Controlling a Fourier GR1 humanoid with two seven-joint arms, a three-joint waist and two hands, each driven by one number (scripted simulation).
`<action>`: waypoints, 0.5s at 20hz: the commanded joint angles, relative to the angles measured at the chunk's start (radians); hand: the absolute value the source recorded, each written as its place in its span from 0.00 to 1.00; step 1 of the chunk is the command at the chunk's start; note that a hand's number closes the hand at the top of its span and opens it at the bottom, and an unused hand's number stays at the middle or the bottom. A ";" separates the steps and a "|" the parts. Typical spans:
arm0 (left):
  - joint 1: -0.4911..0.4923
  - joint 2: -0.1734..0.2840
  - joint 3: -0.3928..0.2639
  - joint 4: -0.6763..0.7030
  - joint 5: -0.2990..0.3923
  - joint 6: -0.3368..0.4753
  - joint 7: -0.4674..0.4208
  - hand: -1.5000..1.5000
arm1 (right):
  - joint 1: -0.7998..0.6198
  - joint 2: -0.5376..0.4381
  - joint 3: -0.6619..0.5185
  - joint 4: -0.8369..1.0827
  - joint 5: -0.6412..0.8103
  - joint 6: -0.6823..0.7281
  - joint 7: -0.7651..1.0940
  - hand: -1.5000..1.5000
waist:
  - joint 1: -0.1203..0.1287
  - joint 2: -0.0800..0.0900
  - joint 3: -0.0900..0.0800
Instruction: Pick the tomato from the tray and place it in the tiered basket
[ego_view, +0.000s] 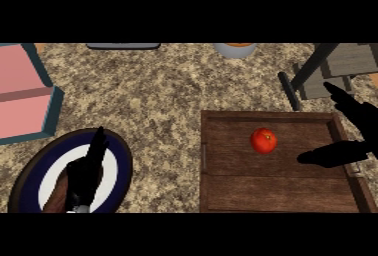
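Fingers and thumb of the right hand (353, 131) are spread wide apart and hold nothing; the thumb reaches over the wooden tray (221, 150), its tip near the tomato (263, 140) but not touching. The tomato lies on the tray floor, in the upper half. The tiered basket (336, 67) stands beyond the tray's far right corner. The left hand (85, 172) rests over a dark-rimmed plate (33, 175), fingers straight, empty.
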 joint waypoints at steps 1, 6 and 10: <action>-0.028 0.011 0.049 0.110 0.025 -0.048 -0.053 0.50 | -0.049 0.045 0.087 0.027 0.122 0.014 0.077 0.00 | 0.001 0.005 -0.003; 0.022 0.016 0.030 -0.008 0.007 -0.032 0.022 0.50 | -0.060 0.061 0.126 0.027 0.149 0.115 0.176 0.00 | 0.000 0.002 -0.002; -0.028 -0.012 0.056 0.079 -0.001 -0.039 -0.003 0.50 | -0.064 0.113 0.092 0.036 0.164 0.182 0.196 0.00 | -0.004 0.003 -0.002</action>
